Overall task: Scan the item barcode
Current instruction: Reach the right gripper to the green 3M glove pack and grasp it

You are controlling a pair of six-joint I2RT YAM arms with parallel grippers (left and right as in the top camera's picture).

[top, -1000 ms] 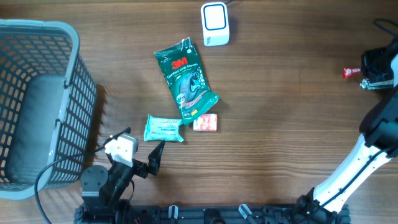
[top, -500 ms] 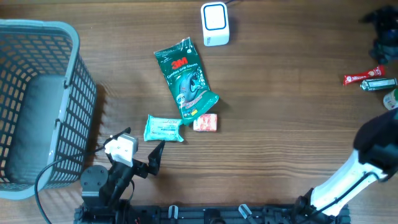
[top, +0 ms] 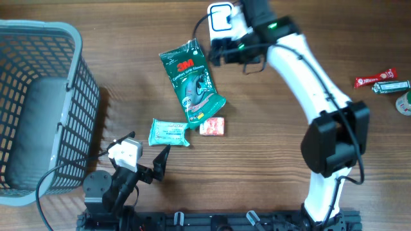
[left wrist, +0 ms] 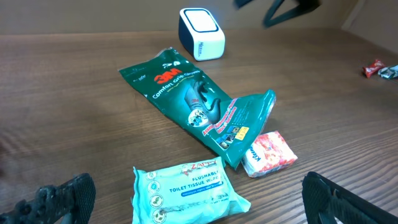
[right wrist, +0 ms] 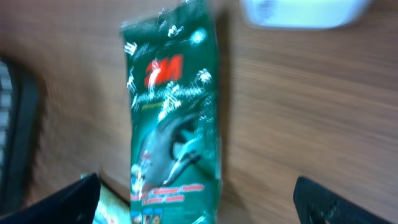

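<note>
Scanner (top: 222, 24), glove pack (top: 192, 80) beside right pincer (top: 234, 56); wipes (top: 169, 133) near left pincer (left wrist: 199, 205); both gaping, empty

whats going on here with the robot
The right fingers hang open and empty by the top of the green 3M gloves pack, next to the white scanner. The left fingers sit open near the toilet wipes pack and a small pink packet. Nothing is picked up yet.
</note>
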